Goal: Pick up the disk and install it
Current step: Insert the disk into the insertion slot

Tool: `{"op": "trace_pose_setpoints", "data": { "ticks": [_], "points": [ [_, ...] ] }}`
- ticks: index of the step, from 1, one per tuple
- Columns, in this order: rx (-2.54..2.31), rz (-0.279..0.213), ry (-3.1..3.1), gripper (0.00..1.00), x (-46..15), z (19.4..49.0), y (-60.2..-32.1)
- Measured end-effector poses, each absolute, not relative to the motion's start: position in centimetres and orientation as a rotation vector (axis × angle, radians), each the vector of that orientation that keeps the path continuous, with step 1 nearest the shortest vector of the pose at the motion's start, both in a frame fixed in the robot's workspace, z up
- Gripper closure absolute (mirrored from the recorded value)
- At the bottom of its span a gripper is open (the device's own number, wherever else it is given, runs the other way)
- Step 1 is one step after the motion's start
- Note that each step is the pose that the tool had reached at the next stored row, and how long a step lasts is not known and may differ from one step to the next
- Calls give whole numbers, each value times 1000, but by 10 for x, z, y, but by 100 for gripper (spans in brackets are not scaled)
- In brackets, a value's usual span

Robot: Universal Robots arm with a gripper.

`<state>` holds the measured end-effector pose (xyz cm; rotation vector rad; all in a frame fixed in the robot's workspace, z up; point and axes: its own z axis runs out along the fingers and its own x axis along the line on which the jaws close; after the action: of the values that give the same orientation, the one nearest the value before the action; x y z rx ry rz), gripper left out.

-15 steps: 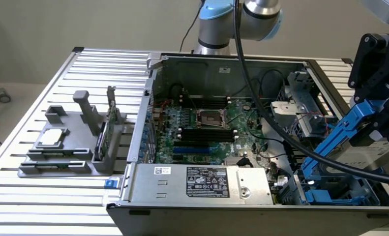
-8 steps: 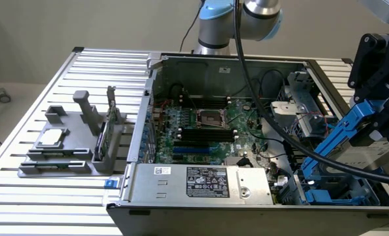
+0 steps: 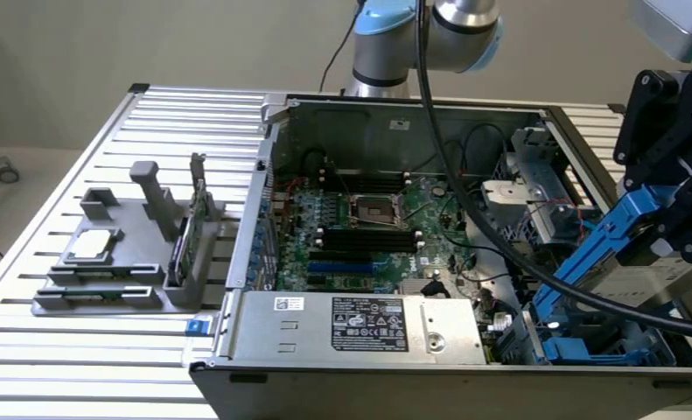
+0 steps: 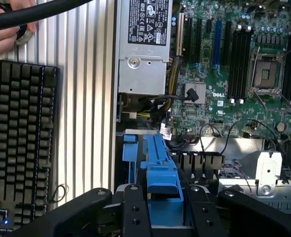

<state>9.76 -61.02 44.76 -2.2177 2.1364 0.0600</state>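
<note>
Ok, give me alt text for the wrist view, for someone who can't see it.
The black gripper clamps the disk by its blue plastic carrier rail, above a green motherboard and a silver box-shaped power supply. Beside them, a black keyboard lies on the ribbed metal table; a hand touches a thick black cable.

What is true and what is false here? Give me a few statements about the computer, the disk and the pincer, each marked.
The pincer grips the disk by its blue frame. True.
The computer case is closed. False: it is open, its green board showing.
A keyboard lies beside the case. True.
The disk lies flat in its bay. False: it is tilted, in the pincer.
</note>
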Motion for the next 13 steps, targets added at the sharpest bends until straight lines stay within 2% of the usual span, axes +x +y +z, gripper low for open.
{"op": "trace_pose_setpoints", "data": {
  "ticks": [13],
  "points": [
    [-2218,59,2137,67,104,432,-610]
  ]
}}
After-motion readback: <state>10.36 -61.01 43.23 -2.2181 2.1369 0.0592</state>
